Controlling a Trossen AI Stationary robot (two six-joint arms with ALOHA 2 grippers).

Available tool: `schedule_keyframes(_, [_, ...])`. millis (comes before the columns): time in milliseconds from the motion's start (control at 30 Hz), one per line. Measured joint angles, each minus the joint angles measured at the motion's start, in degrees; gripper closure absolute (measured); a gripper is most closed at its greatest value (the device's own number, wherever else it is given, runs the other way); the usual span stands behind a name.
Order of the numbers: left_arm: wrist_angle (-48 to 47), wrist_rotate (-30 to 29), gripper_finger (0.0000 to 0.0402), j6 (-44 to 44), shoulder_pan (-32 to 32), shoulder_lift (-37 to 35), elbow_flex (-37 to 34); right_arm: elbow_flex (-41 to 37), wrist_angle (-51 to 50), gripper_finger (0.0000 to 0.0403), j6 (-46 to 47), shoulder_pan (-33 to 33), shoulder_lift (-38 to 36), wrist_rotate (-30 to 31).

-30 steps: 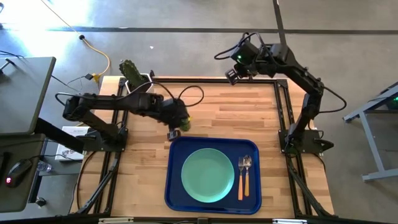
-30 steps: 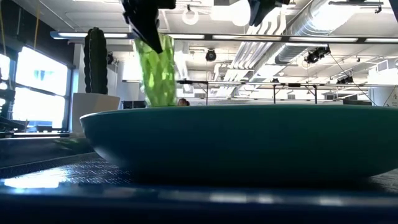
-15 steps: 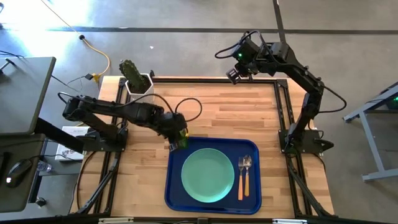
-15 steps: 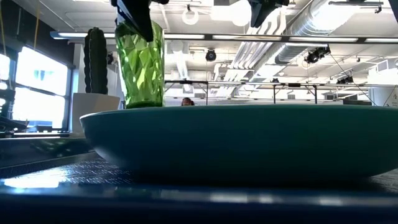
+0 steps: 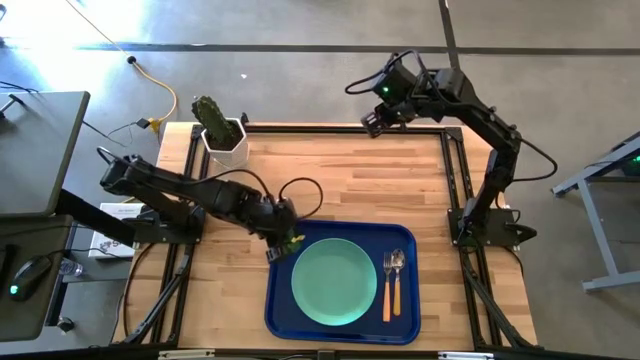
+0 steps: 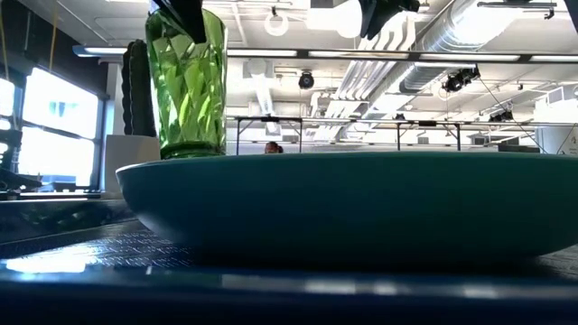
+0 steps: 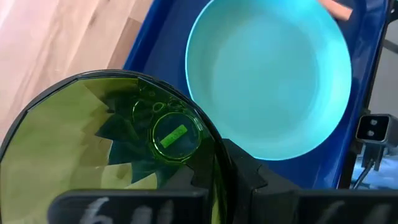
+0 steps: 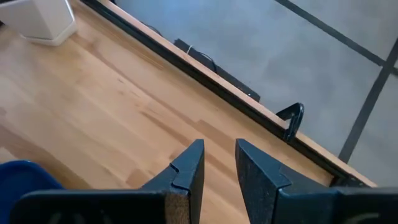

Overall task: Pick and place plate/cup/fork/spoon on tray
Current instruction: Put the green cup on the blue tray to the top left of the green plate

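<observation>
- Progress was well advanced: the plate point(image 5: 334, 282) lay inside the tray point(image 5: 283, 312), with the fork point(image 5: 388, 285) and spoon point(image 5: 398, 281) side by side in the strip between the plate and the tray's right rim.
- Only the cup point(image 5: 290, 240) was judged to remain, and it was being carried, not yet set down.
- The cup was held upright in the left gripper point(image 5: 281, 242), jaws clenched on its wall, above the tray's far left corner, just beside the plate's edge.
- In the left wrist view the cup point(image 7: 112, 149) was looked into from above, with the tray's blue rim point(image 7: 144, 46) and the plate point(image 7: 267, 74) below and beyond it.
- In the low view the cup point(image 6: 186, 81) was seen above the plate's near rim point(image 6: 343, 203); its base was hidden behind that rim, so contact with the tray could not be told.
- The right gripper point(image 5: 376, 116) waited over the bench's far edge, well apart from the tray; its jaws were seen released, with a narrow gap and nothing between them point(image 8: 217, 168).
- Open room in that corner was judged tight: a narrow blue patch bounded by the raised rim on two sides and the plate's curve on the third.
- The bench point(image 5: 380, 180) beyond the tray offered free room for the arm's withdrawal; a potted cactus point(image 5: 218, 130) stood at the far left corner, well apart.
</observation>
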Motion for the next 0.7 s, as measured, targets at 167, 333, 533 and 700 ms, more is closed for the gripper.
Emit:
schedule_keyframes(167, [-0.7,-0.3,0.0392,0.1,-1.0,1.3,0.0,0.0,0.0,0.032,2.3,1.1,0.0,0.7])
schedule_keyframes(333, [-1.5,-1.4,0.0392,1.6,-1.3,3.2,0.0,0.0,0.0,0.032,3.9,2.3,0.0,1.0])
schedule_keyframes(533, [-1.9,-1.9,0.0393,3.0,-1.3,4.8,-0.1,0.0,0.0,0.032,4.8,3.8,0.0,1.0])
schedule_keyframes(700, [-1.6,-2.9,0.0393,3.4,-1.2,6.4,0.0,0.0,0.0,0.032,4.8,4.5,0.0,1.0])
